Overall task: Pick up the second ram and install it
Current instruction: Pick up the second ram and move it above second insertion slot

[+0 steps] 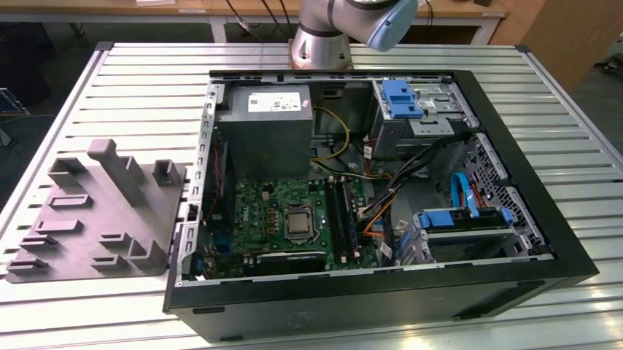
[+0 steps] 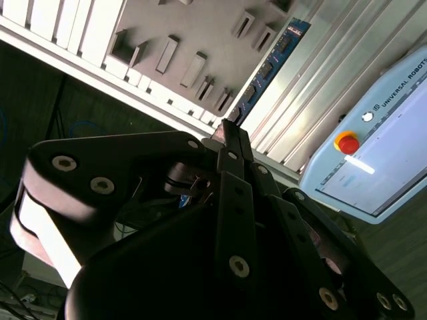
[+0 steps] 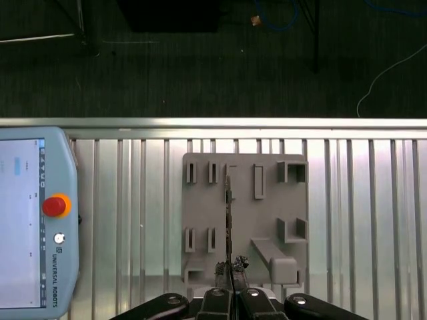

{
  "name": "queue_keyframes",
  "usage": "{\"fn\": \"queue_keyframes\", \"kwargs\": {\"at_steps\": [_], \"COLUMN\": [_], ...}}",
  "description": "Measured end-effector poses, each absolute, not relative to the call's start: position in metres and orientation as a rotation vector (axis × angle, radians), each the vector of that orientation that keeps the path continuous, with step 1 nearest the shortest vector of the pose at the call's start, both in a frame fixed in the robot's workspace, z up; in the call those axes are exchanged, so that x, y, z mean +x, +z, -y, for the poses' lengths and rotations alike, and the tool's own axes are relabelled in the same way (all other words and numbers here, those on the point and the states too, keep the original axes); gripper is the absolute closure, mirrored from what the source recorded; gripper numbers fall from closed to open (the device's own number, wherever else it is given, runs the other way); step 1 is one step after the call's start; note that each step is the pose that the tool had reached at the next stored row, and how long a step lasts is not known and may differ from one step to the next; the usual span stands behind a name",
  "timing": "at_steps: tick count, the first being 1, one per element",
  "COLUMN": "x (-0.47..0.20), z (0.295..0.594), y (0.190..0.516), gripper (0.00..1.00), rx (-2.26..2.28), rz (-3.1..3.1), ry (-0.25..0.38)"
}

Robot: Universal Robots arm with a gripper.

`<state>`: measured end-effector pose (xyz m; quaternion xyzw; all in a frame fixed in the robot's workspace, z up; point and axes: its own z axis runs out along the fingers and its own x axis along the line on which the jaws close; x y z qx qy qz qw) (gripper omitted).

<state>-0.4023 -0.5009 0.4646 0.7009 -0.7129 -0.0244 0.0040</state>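
The gripper has its 2 fingers pressed together on 1 end of the ram stick. This is a slim dark-blue board with a row of chips, and it juts straight out past the fingertips. Gripping it by the end, across its flat faces, probably leaves most of its length free to meet a slot.

In the first wrist view the stick appears edge-on as a thin dark line over the grey slotted holder. The holder looks well below it, so the stick seems to be out of its groove and carried in the air.

The holder lies on the slatted metal table, just beside the open computer case, on the exterior view's left. The case lies on its side, so the green motherboard faces up and its long black memory slots can be reached from above. Whether 1 of those slots is already filled cannot be told. A control pendant rests on the table near the holder.
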Motion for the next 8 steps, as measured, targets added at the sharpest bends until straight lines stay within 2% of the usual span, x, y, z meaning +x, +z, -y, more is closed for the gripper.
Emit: {"fn": "queue_keyframes", "kwargs": {"at_steps": [8], "x": [-0.3992], "z": [0.5009], "y": [0.4646], "gripper": [0.89], "rx": [2.196], "rz": [2.234], "ry": [-0.077]}}
